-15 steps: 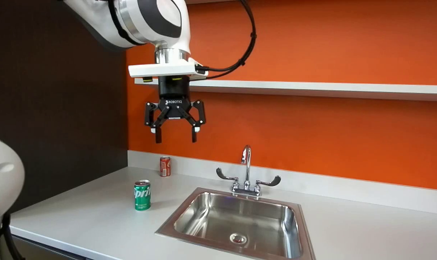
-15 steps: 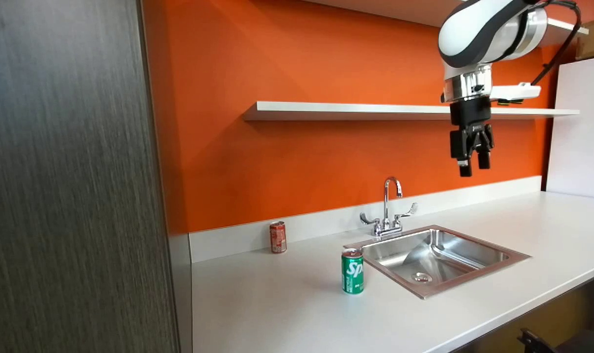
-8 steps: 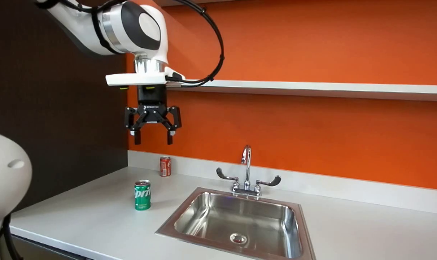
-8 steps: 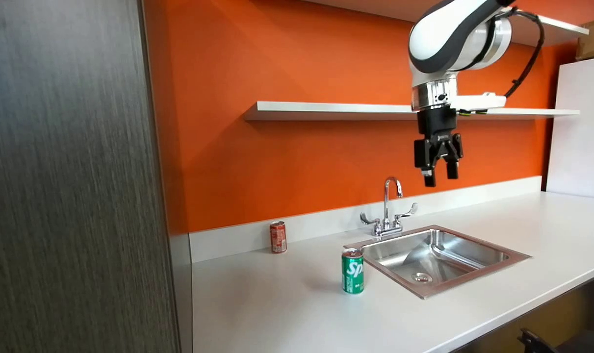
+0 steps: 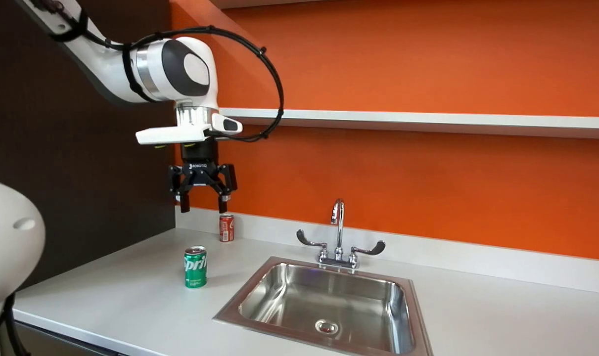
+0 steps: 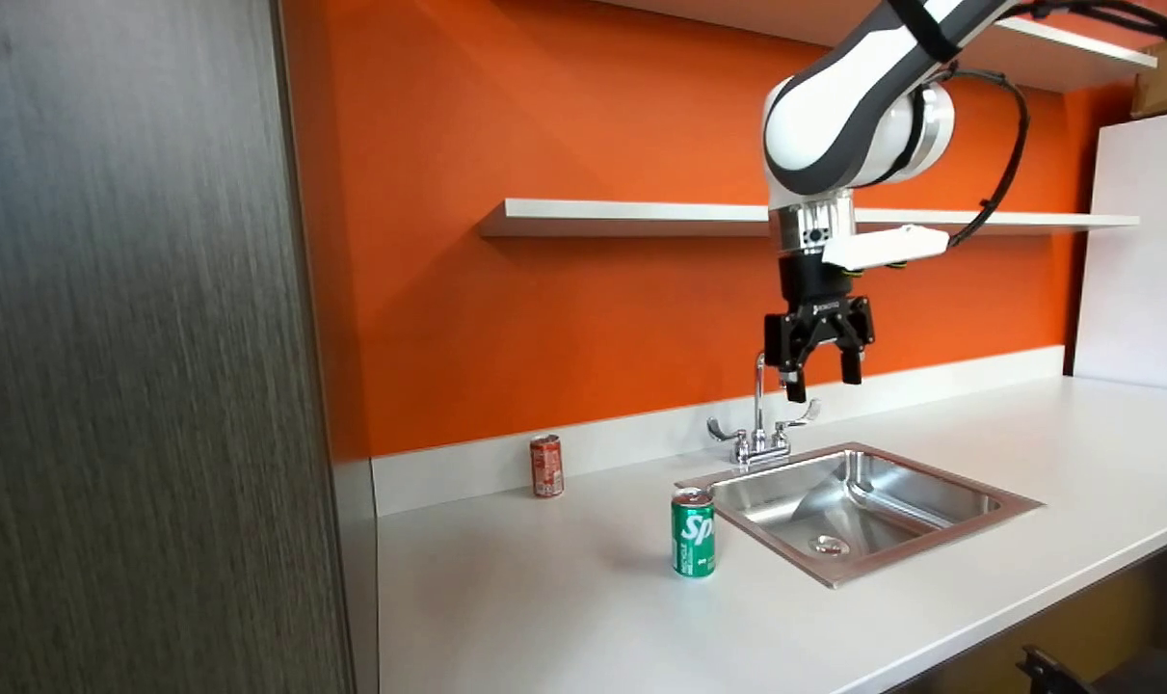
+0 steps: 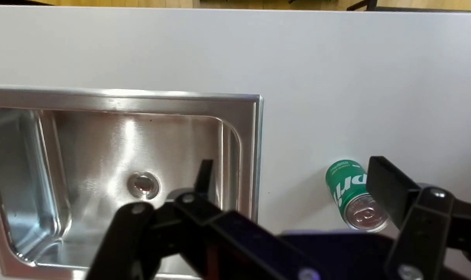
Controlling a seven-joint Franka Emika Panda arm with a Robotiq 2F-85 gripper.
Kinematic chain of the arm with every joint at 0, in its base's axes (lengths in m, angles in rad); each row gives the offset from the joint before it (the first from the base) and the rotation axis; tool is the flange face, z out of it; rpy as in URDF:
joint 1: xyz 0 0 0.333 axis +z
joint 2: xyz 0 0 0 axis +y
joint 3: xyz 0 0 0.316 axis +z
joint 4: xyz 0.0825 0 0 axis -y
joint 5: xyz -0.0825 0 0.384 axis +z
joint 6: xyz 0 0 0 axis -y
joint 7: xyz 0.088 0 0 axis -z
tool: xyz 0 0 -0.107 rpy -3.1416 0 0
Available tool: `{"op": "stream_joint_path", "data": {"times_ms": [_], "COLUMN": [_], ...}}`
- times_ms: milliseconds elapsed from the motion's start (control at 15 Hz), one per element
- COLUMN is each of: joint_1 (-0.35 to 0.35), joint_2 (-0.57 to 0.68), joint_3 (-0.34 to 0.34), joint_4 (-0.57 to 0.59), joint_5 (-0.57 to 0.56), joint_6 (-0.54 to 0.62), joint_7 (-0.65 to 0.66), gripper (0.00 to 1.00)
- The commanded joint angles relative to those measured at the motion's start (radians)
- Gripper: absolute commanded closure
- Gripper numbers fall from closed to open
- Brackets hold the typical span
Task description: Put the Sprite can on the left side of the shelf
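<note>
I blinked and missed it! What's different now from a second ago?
The white-and-black robot arm moved left and lower in both exterior views. Its black jaws stayed open and empty; nothing was grabbed or let go. The small green cylindrical Sprite can, the small red drink can and the rectangular steel sink stayed put.

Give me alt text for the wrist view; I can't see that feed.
A green Sprite can stands on a white countertop at the picture's right, partly hidden by the open black gripper, which juts up from the bottom edge and holds nothing. A steel sink with a round drain fills much of the left.
</note>
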Motion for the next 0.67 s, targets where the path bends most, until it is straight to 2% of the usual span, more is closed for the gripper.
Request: {"op": "stream_joint_path", "data": {"times_ms": [0,267,600], "joint_1": [-0.005,0.005,0.029], "joint_2": [0.066,0.143,0.219], "joint_3": [0.024,0.038,0.058], "joint_4": [-0.015,-0.028,-0.026], "joint_5": [0.026,0.039,0.055], "joint_6": [0.094,0.185,0.226], "joint_7": [0.067,0.073,0.071], "gripper": [0.00,0.00,0.00]}}
